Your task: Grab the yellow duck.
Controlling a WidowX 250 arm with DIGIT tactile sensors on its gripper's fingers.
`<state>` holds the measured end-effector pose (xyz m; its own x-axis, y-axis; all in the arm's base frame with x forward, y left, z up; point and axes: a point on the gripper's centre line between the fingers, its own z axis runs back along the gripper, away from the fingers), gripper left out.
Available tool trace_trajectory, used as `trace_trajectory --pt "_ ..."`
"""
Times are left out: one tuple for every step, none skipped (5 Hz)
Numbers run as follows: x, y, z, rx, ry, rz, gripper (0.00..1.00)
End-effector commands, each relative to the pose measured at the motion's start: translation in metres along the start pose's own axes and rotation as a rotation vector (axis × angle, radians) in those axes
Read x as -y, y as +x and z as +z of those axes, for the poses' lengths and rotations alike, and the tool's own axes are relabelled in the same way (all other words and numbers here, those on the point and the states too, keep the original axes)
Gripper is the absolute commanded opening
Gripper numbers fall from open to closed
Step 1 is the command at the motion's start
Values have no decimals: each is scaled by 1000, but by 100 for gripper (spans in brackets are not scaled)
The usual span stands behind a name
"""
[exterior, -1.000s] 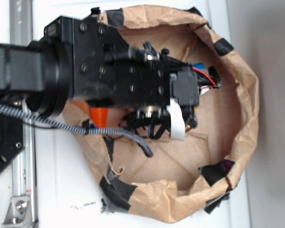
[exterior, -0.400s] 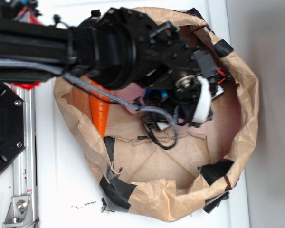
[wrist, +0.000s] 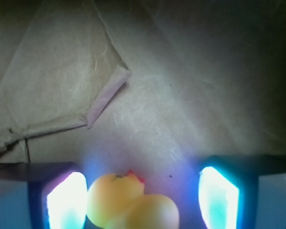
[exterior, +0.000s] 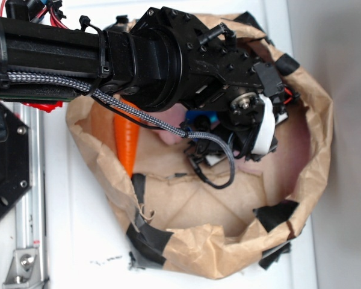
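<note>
Step in hand: final approach, fingers bracketing the target, not yet closed.

Wrist view: the small rounded yellow toy duck (wrist: 132,206) with a red-orange beak sits at the bottom centre of the frame, on the creased brown paper floor (wrist: 171,95). The black gripper (wrist: 143,202) is spread open; its two glowing pads (wrist: 66,202) stand at lower left and lower right. The duck lies between them, touching or nearly touching the left pad, with a clear gap to the right one.

Exterior view: the arm reaches from the upper left into the crumpled brown paper bag (exterior: 313,180) patched with black tape. An orange carrot (exterior: 126,141) lies at the bag's left wall. The duck is hidden under the wrist here.

Next move, as judged: shift slightly toward the duck's side to centre it, perhaps lower, then close. Off-centre closing may push the round toy out.
</note>
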<state>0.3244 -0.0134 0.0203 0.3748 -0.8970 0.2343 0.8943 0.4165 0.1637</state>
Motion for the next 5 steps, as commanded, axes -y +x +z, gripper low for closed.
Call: trace_trajectory --pt "5 16 43 0 92 -22 0" --pt "8 26 92 -28 181 67 0" --pt "9 34 134 -56 173 250 0" --pt "10 44 140 -197 131 445 0" --pt "18 35 149 -227 121 549 0"
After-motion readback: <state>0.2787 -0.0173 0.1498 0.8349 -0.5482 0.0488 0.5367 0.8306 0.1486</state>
